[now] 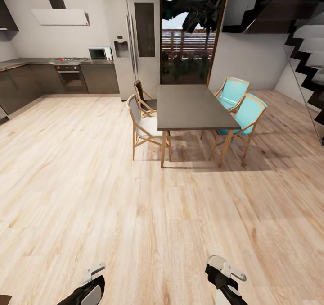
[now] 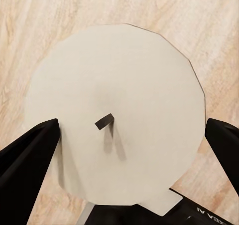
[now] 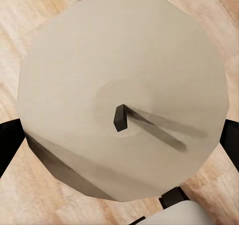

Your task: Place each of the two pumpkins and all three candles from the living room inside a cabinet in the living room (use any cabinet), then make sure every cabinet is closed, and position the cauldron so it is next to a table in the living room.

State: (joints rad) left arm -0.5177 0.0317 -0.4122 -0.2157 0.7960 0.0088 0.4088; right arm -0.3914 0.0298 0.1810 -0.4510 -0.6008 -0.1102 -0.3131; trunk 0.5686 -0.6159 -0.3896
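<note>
A cream candle (image 2: 119, 85) with a short dark wick (image 2: 104, 121), seen from above, sits between the black fingers (image 2: 25, 160) of my left gripper (image 2: 132, 130), which is shut on its sides. A second cream candle (image 3: 124, 60) with a dark wick (image 3: 119, 117) is held the same way by my right gripper (image 3: 119, 135), whose fingers (image 3: 230, 140) press its flanks. Both arms hang low over the wood floor: the left arm (image 1: 87, 291) and the right arm (image 1: 222, 278) are at the bottom of the head view. The pumpkins, the cabinet and the cauldron are out of view.
A grey dining table (image 1: 191, 106) stands ahead with two wooden chairs (image 1: 144, 125) on its left and two turquoise chairs (image 1: 245, 116) on its right. A kitchen counter (image 1: 54, 75) and a fridge (image 1: 135, 39) line the far wall. Stairs (image 1: 306, 48) rise at the right. Open wood floor (image 1: 135, 215) lies between.
</note>
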